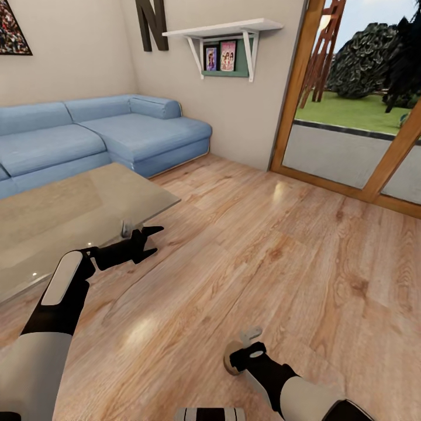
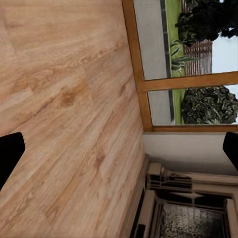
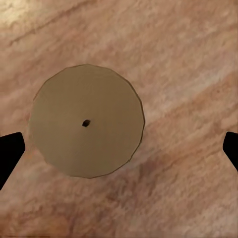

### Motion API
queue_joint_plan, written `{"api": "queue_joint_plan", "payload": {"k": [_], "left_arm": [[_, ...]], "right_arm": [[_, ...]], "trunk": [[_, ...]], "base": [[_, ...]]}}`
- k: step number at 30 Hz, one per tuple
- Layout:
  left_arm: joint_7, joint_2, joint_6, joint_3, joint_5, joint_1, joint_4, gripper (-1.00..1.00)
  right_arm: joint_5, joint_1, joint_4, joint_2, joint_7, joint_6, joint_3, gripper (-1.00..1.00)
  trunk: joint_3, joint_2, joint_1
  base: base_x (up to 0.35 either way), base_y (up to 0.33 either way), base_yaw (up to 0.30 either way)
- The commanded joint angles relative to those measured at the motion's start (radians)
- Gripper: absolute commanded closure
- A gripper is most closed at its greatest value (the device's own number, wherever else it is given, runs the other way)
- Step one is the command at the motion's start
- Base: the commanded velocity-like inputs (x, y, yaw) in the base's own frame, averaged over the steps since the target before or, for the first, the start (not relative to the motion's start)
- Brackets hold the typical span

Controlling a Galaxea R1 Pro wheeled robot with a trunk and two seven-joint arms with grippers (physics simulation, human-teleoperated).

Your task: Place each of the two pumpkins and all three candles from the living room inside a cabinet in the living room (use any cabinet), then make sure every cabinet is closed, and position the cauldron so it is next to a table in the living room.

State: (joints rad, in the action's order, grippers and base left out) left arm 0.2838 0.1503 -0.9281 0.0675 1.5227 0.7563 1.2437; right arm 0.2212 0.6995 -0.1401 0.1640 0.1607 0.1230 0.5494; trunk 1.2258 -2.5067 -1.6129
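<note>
A candle [image 3: 87,121] stands upright on the wooden floor, seen from straight above as a pale beige disc with a small dark wick hole. My right gripper [image 3: 119,151] hangs over it, pointing down and open, with its black fingertips [image 3: 9,153] wide on either side and not touching it. In the head view the right gripper [image 1: 244,354] is low over the floor at the near centre. My left gripper [image 1: 153,241] is open and empty, held in the air by the near corner of the glass-topped table [image 1: 58,216]. The pumpkins, cauldron and cabinet are out of view.
A blue corner sofa [image 1: 105,134] stands behind the table against the far wall. A wood-framed glass door [image 1: 351,117] to the garden is at the right. Bare wooden floor [image 1: 263,234] stretches between the table and the door. The left wrist view shows a dark framed structure [image 2: 188,203] by the wall.
</note>
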Motion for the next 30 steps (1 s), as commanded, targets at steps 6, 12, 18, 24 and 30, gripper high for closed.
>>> {"api": "queue_joint_plan", "payload": {"k": [6, 12, 18, 24, 30], "left_arm": [[0.0, 0.0, 0.0, -0.002, 0.001, -0.018, -0.003, -1.0], [0.0, 0.0, 0.0, -0.002, 0.001, -0.028, -0.003, -1.0], [0.0, 0.0, 0.0, -0.002, 0.001, -0.029, -0.003, -1.0], [0.0, 0.0, 0.0, -0.002, 0.001, -0.029, -0.003, -1.0], [0.0, 0.0, 0.0, -0.002, 0.001, -0.029, -0.003, -1.0]], "right_arm": [[0.002, 0.017, 0.006, 0.002, -0.003, -0.003, 0.007, -1.0], [0.001, 0.025, 0.006, 0.003, -0.012, 0.023, 0.008, -1.0], [-0.001, 0.026, 0.007, 0.002, -0.045, 0.026, 0.009, -1.0], [-0.002, 0.026, 0.007, 0.002, -0.077, 0.026, 0.009, -1.0], [-0.003, 0.026, 0.007, 0.002, -0.076, 0.025, 0.009, -1.0]], "trunk": [[0.0, 0.0, 0.0], [0.012, -0.001, -0.001], [0.019, -0.001, -0.002], [0.043, -0.003, -0.005], [0.066, -0.004, -0.008]], "base": [[0.0, 0.0, 0.0], [0.0, 0.0, 0.0], [0.0, 0.0, 0.0], [0.0, 0.0, 0.0], [0.0, 0.0, 0.0]]}}
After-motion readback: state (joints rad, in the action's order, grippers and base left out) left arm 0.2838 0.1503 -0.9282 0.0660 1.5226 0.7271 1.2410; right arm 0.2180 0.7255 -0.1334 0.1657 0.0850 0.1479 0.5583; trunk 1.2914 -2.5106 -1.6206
